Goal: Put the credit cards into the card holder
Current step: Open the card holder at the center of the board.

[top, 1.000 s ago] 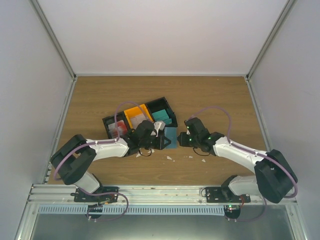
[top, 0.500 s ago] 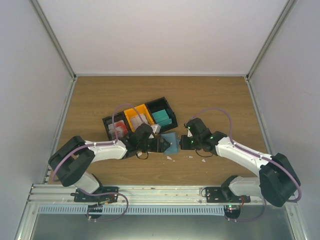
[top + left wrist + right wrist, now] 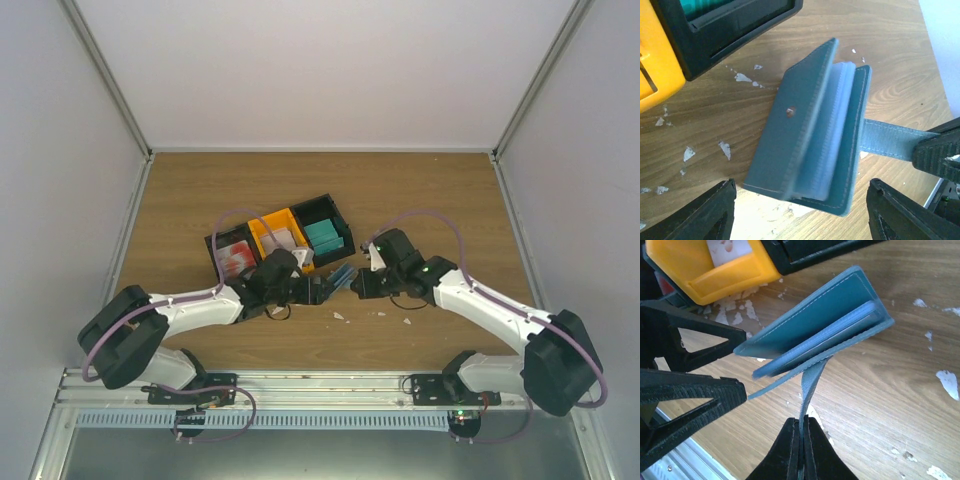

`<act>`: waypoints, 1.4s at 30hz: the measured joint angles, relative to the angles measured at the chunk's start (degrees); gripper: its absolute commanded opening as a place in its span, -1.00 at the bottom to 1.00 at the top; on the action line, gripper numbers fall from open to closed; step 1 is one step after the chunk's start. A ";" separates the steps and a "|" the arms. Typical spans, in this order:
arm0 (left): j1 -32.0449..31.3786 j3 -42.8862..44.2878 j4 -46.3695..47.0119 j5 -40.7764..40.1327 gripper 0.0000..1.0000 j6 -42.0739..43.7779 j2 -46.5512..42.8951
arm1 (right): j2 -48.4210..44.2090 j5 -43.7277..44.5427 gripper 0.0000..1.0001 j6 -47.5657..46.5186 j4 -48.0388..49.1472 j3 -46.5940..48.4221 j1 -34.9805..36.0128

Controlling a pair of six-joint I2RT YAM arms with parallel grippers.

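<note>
The blue-teal card holder [image 3: 810, 135] is half open above the wooden table [image 3: 420, 190], just near of the yellow bin [image 3: 278, 235]. The right gripper [image 3: 801, 440] is pinched tight on the holder's strap [image 3: 810, 385]. The left gripper [image 3: 802, 202] gapes wide, a finger on either side of the holder, gripping nothing. Red-and-white credit cards [image 3: 236, 260] sit in the leftmost black bin [image 3: 214, 247].

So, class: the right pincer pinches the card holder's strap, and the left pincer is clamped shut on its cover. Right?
No: the left pincer is open, gripping nothing, as the left wrist view shows. The right pincer does pinch the strap of the card holder.
</note>
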 measured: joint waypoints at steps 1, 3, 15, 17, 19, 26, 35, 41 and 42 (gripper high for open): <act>0.02 0.00 0.00 -0.02 0.42 0.07 -0.33 | 0.07 -0.24 -0.99 -0.09 0.37 0.11 0.00; 0.07 0.00 0.00 -0.07 0.37 0.35 -0.68 | 0.50 -0.68 -0.99 -0.13 1.42 0.22 0.00; 0.59 0.00 -0.31 -0.83 0.05 1.55 -0.68 | 1.16 6.40 -0.99 0.11 -0.26 0.59 0.00; 0.66 0.00 -0.31 -0.81 -0.05 1.86 -0.68 | 0.85 8.70 -0.99 0.35 -1.57 0.59 0.00; 0.70 0.02 -0.31 -0.74 -0.15 1.99 -0.68 | 0.42 10.73 -0.99 0.52 -2.71 0.61 0.00; 0.74 1.55 -0.57 -0.07 -0.42 3.23 -0.39 | -0.02 14.71 -0.99 0.55 -4.63 0.66 -0.02; 0.74 3.78 0.00 1.36 -0.39 3.45 0.94 | 0.81 19.63 -0.99 0.09 -5.42 0.66 -0.39; 0.74 7.21 1.73 4.46 -0.40 3.56 7.85 | 3.13 21.53 -0.99 -0.76 -4.98 0.52 -1.33; 0.74 7.72 2.21 5.09 -0.41 3.56 9.18 | 3.69 21.75 -0.99 -0.92 -4.94 0.52 -1.46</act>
